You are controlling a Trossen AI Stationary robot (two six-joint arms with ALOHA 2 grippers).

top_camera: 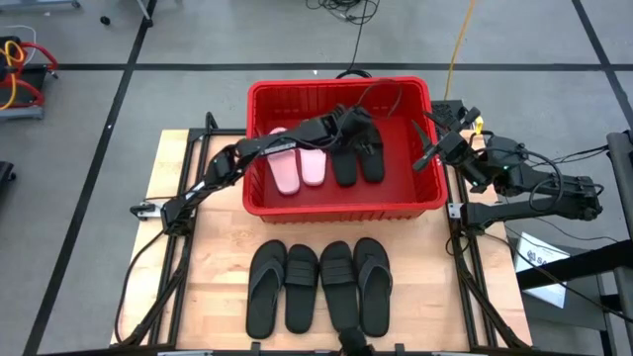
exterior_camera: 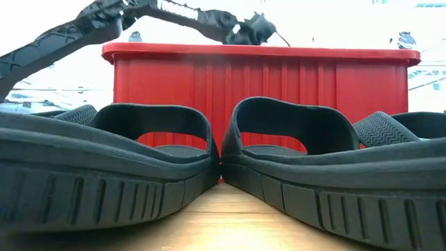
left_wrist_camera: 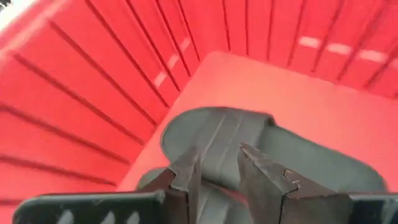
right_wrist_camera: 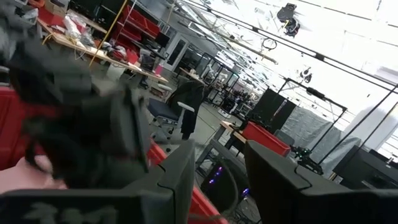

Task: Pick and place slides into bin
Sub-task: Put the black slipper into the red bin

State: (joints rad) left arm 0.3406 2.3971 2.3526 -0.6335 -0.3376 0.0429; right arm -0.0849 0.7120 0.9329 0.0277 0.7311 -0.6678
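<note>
From my overhead feed, working left to right: the left arm reaches diagonally from the table's left edge up into the bin (top_camera: 341,206), a big red ribbed plastic basket sitting in the upper middle of the frame. Inside it I can see two pale pink slides (top_camera: 299,169) on the left and two black slides (top_camera: 357,160) beside them, all lying flat. The left gripper (top_camera: 362,127) hangs over the black pair; in its wrist cam the fingers (left_wrist_camera: 188,176) are parted with nothing between them, above a black wide-strap slide (left_wrist_camera: 249,144) on the red floor. Below the bin, four more black slides (top_camera: 318,286) sit in a row on the wood table (top_camera: 218,252). Far right, the right gripper (top_camera: 431,150) sits at the bin's right rim, fingers apart, empty.
</note>
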